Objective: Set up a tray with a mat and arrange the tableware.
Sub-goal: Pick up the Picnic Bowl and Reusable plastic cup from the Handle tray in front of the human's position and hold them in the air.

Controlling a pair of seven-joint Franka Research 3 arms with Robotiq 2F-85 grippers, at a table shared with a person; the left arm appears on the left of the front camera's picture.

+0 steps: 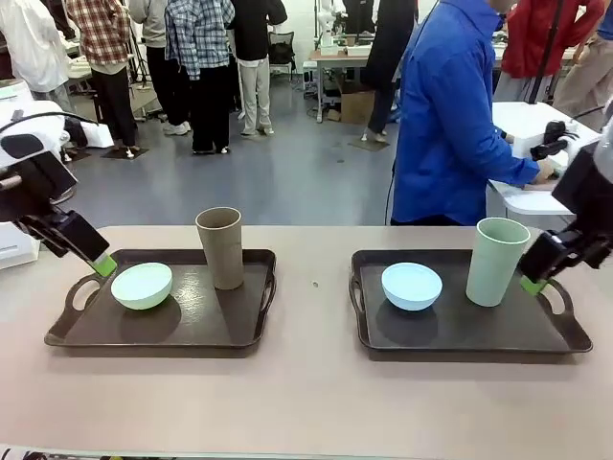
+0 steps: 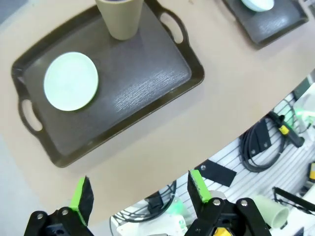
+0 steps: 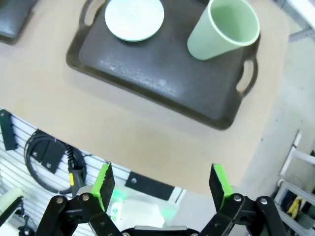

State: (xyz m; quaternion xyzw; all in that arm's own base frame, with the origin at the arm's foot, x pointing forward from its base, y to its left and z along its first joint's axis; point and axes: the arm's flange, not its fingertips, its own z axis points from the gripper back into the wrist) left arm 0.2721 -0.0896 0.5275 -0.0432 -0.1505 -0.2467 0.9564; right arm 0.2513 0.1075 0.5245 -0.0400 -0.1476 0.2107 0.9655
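Note:
Two dark brown trays lie side by side, each with a dark grey mat-like floor. The left tray point(image 1: 153, 345) point(image 2: 198, 78) holds a pale mint bowl point(image 1: 142, 285) point(image 2: 70, 81) and a tall brown cup point(image 1: 221, 247) point(image 2: 119, 17). On the right tray point(image 1: 479, 350) point(image 3: 224, 123) sit a light blue bowl point(image 1: 412, 286) point(image 3: 134, 18) and a pale green cup point(image 1: 496, 261) point(image 3: 224, 29). My left gripper point(image 1: 96, 259) point(image 2: 138, 189) hangs open above that tray's left handle, holding nothing. Over the right tray's right end my right gripper point(image 1: 534, 278) point(image 3: 161, 177) is open and empty too.
A person in a blue jacket point(image 1: 450, 115) stands at the far side, turned toward a white side table point(image 1: 532, 125). Bare tabletop point(image 1: 311, 316) runs between the trays and along the near edge. Cables and a slotted panel point(image 2: 266, 142) lie below the near edge.

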